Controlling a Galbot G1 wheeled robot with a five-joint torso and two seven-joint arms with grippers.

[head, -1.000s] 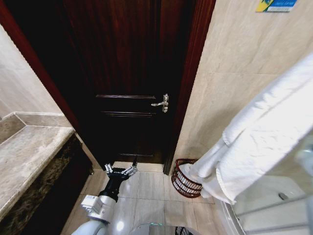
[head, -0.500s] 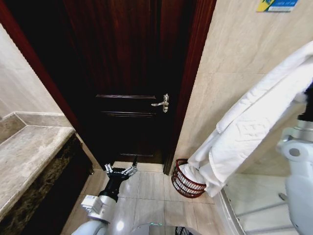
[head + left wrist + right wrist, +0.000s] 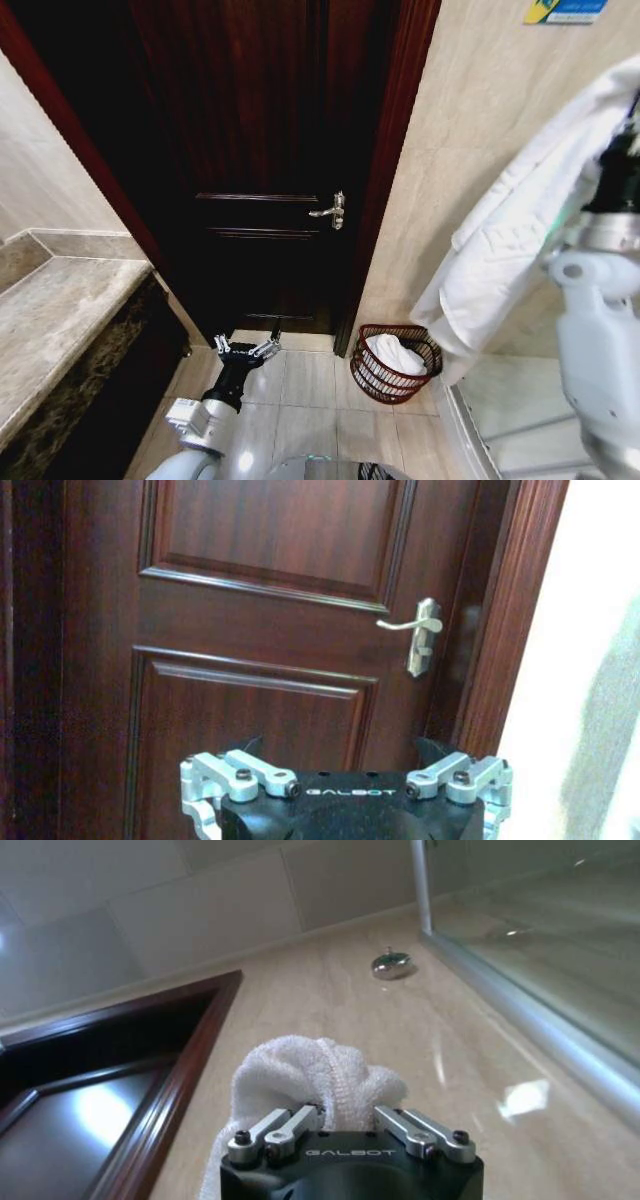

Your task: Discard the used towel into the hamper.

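Observation:
A white towel [image 3: 500,240] hangs from high at the right down to just beside the hamper's rim. My right gripper [image 3: 345,1114] is shut on a bunched fold of the towel [image 3: 310,1072], and the right arm [image 3: 600,320] stands at the right edge. The hamper [image 3: 375,385], a dark reddish open-weave basket, sits on the floor by the door frame. A white cloth [image 3: 395,355] lies inside it; I cannot tell whether it joins the hanging towel. My left gripper [image 3: 246,349] is low near the door, open and holding nothing.
A dark wooden door [image 3: 260,150] with a metal handle [image 3: 332,211] is shut straight ahead. A marble counter [image 3: 50,320] runs along the left. A glass shower edge [image 3: 500,440] and tiled wall [image 3: 470,120] bound the right. Tiled floor [image 3: 300,400] lies between.
The right arm has come into view from the right and the towel has bunched up higher. Its lower end now hangs beside the hamper, leaving white cloth inside. The left arm is still.

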